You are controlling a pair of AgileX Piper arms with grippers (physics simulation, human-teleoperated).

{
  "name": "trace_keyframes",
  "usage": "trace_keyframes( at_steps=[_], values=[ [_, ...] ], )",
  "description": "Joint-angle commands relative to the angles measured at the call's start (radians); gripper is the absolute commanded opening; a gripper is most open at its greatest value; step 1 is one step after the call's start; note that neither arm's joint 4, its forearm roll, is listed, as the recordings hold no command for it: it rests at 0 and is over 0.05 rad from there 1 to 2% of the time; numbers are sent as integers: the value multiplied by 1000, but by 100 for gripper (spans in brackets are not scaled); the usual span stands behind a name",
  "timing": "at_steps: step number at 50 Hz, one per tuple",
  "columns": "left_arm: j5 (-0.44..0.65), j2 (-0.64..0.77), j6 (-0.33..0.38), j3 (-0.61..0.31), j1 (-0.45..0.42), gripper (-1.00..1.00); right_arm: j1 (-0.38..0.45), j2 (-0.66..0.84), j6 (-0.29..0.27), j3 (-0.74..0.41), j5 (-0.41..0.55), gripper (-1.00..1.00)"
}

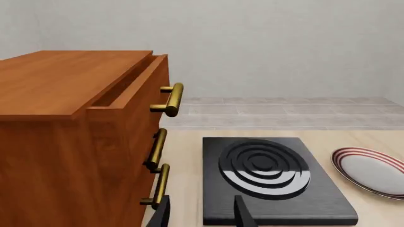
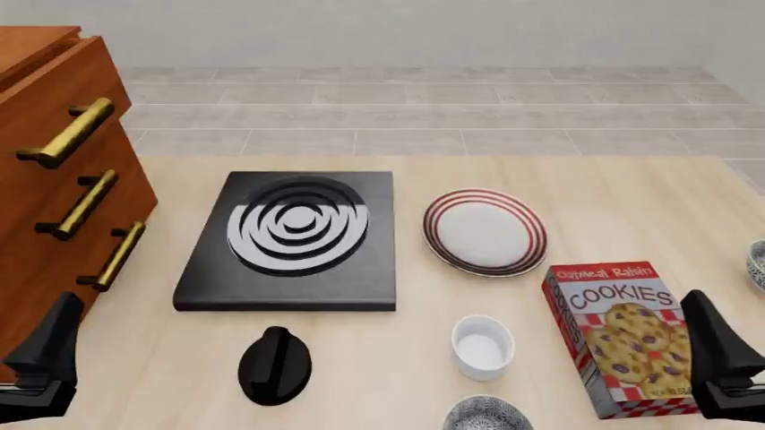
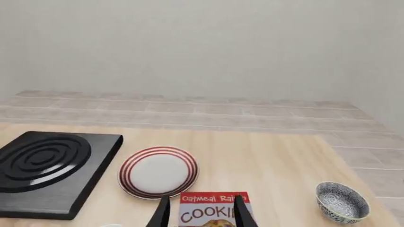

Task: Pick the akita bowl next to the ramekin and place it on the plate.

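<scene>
Front view shows one wooden table (image 2: 358, 358) carrying one red-striped plate (image 2: 485, 232), one white ramekin (image 2: 482, 348), one cookie box (image 2: 621, 339), one black stove slab with a single ringed burner (image 2: 296, 226), one black knob (image 2: 275, 365), and one wooden cabinet (image 2: 48, 215) at the left with three brass handles. Two patterned bowls can be counted. One akita bowl (image 2: 488, 415) sits at the near edge, just beside the ramekin on its near side and cut off by the frame; a second patterned bowl (image 2: 755, 264) peeks in at the far right edge, well apart from the ramekin, and the right wrist view shows it whole, standing upright on the table. The plate lies between the stove slab and the cookie box, beyond the ramekin. Both arms sit low at the near corners. The left gripper (image 1: 202, 213) shows two dark fingers set apart with bare air between them, holding nothing, pointed toward the stove and cabinet. The right gripper (image 3: 200, 212) likewise has its two fingers spread with nothing gripped, and the cookie box top and the plate lie beyond them.
</scene>
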Motion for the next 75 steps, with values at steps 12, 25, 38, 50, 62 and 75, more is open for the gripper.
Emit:
trace_keyframes(
  at_steps=[12, 25, 38, 50, 62, 75],
  values=[
    [0, 0, 0, 0, 0, 100, 116, 35, -161, -189, 229, 100],
    [0, 1, 0, 0, 0, 100, 207, 145, -160, -325, 336, 100],
    [0, 0, 0, 0, 0, 100, 320, 308, -24, -441, 437, 100],
    [0, 1, 0, 0, 0, 100, 404, 423, 111, -496, 482, 100],
    [0, 0, 0, 0, 0, 100, 427, 508, 162, -601, 572, 100],
    [0, 0, 0, 0, 0, 100, 481, 563, 219, -673, 658, 100]
  ],
)
